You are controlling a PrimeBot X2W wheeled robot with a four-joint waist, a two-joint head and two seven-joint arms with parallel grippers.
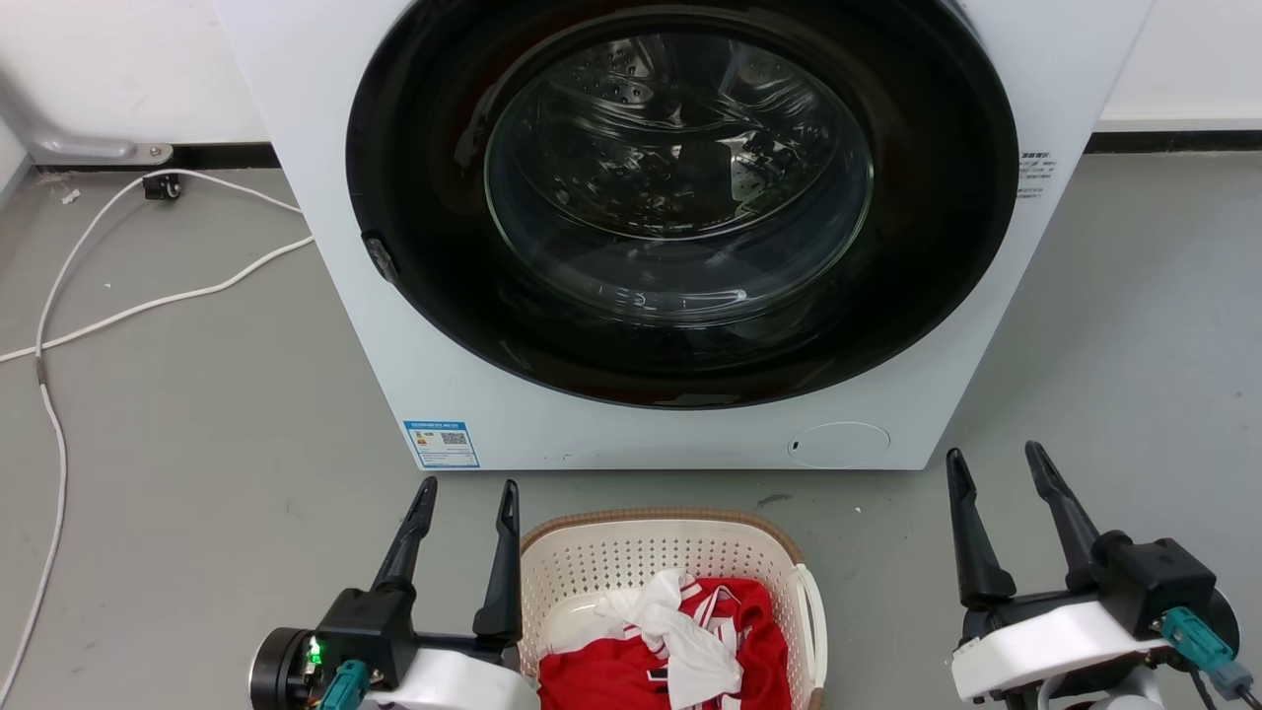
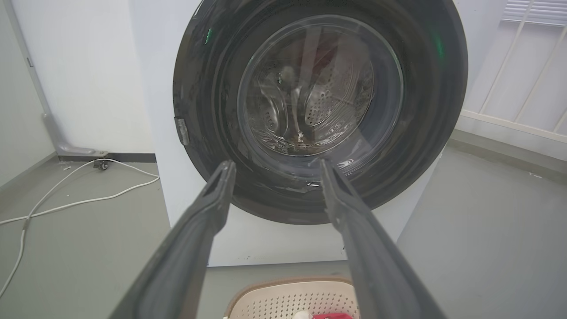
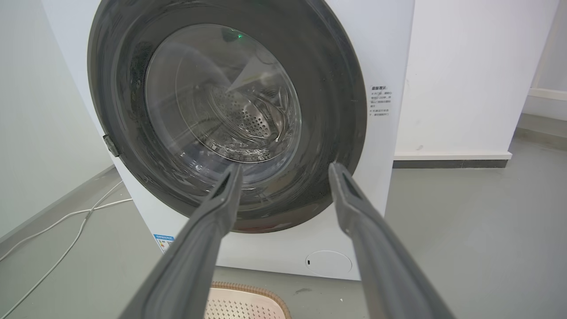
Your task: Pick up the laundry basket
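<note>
Laundry basket (image 1: 592, 562) lies just beside the spread left gripper (image 1: 469, 485), farther from the spread right gripper (image 1: 995, 454). The head view shows red clothes (image 1: 631, 682) inside; the right wrist view catches its rim (image 3: 254, 287).

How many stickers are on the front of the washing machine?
2: a blue label at its lower left, a text sticker right of the door; more may sit higher.

A laundry corner in a plain, sparsely fitted room, more utility or test space than furnished home. A white front-loading washing machine (image 1: 592, 434) with a round glass door (image 1: 678, 177) stands against bare white walls (image 1: 118, 69) with dark skirting (image 1: 222, 156). The floor (image 1: 197, 414) is smooth grey, with a loose white cable (image 1: 212, 288) on the left. Nearer, the laundry basket (image 1: 631, 562) holds red and white clothes (image 1: 680, 651).
</note>
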